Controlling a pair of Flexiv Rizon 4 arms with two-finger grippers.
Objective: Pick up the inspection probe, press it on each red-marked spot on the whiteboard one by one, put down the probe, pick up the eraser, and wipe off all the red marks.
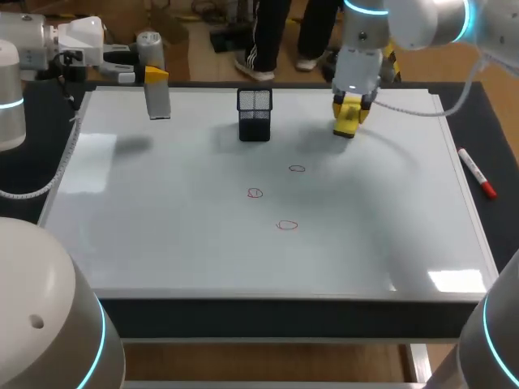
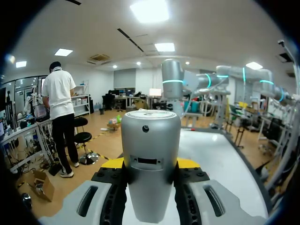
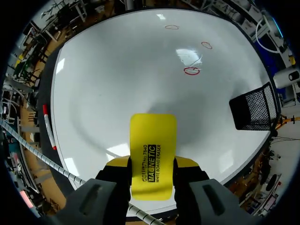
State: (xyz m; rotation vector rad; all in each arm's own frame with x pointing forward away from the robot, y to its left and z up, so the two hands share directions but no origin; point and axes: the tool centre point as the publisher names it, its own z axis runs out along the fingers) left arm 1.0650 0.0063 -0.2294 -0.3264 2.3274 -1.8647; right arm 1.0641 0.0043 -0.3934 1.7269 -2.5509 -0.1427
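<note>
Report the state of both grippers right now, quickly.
Left gripper: closed on the inspection probe.
Right gripper: closed on the yellow eraser.

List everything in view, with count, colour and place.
whiteboard: one, white, covering the table.
red marks: three, red outlines, mid-board.
mesh holder: one, black, board's far middle.
marker: one, red, beside the board's right edge.
probe: one, silver-grey, in the left pincer, above the far left corner.
eraser: one, yellow, in the right pincer, above the far right.
left pincer: one, yellow-tipped, shut on probe.
right pincer: one, yellow-tipped, shut on eraser.
</note>
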